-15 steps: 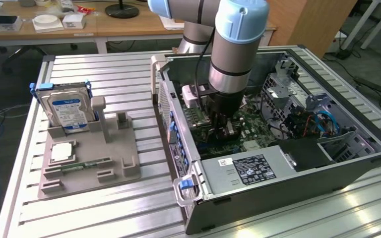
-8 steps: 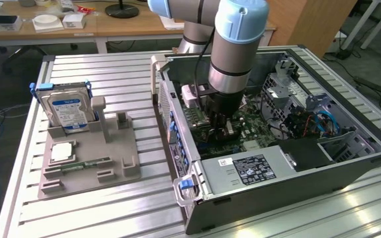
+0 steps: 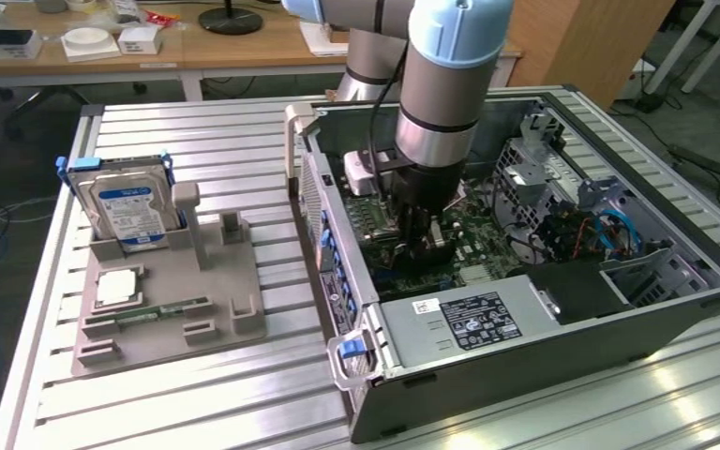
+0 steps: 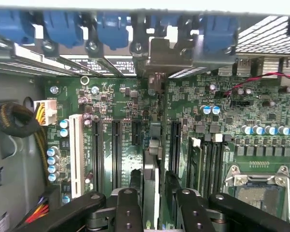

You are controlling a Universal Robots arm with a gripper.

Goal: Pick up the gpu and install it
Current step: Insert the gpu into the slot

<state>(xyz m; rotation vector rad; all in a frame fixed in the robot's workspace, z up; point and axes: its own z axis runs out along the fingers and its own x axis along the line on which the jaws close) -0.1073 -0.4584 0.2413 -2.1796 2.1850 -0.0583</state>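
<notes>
Between two black fingers [image 4: 127, 212], one gpu [image 4: 151, 193] stands edge-on.

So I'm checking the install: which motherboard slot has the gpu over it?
The black slot in line with the gripper; the gpu stands edge-on over it, while the white slot and neighbouring black slots are bare.

exterior view looks down from high, well back, at the open grey computer case [image 3: 523, 309]; wrist view faces its green motherboard [image 4: 135, 111] close up; both share it
</notes>
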